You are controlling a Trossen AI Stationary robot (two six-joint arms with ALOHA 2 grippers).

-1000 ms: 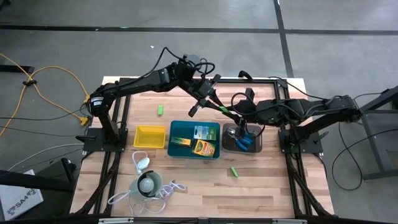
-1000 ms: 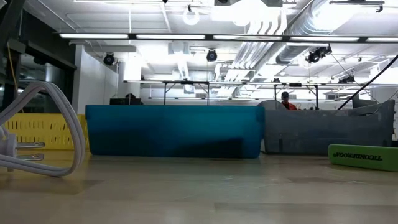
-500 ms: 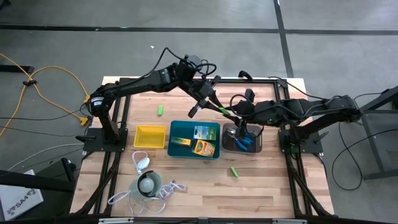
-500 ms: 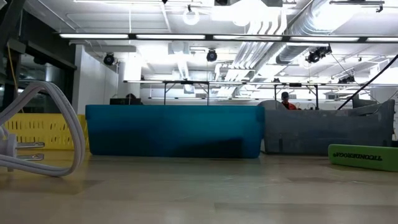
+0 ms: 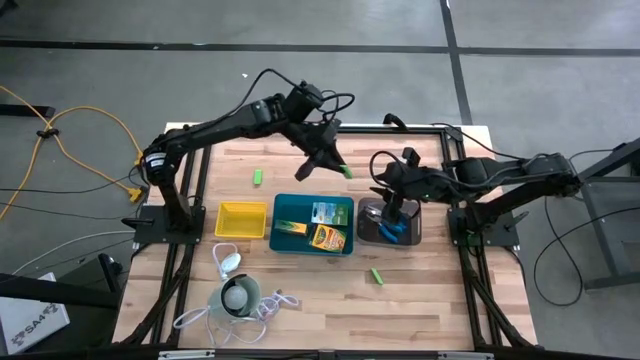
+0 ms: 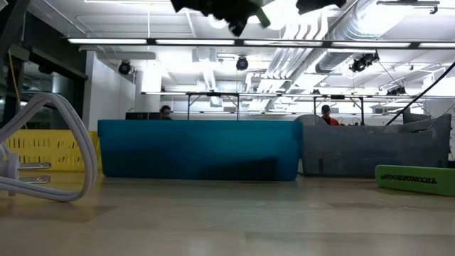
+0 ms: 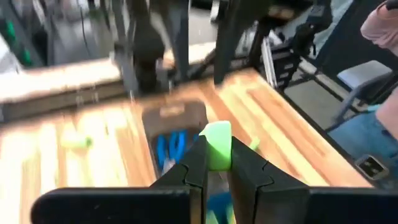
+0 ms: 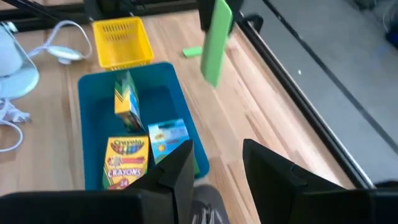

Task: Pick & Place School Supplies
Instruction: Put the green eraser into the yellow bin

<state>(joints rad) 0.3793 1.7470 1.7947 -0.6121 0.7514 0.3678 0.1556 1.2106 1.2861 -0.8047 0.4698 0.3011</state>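
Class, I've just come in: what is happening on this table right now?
The left gripper is shut on a lime-green block, held in the air above the table. The right gripper is open and empty over the dark grey tray. Crayon boxes lie in the teal tray.

lime-green block, teal tray, yellow tray

The left wrist view was blurred: the blue-handled tools in the dark grey tray showed only as streaks. In the low view, the green block was cut off by the edge, its lettering unreadable.
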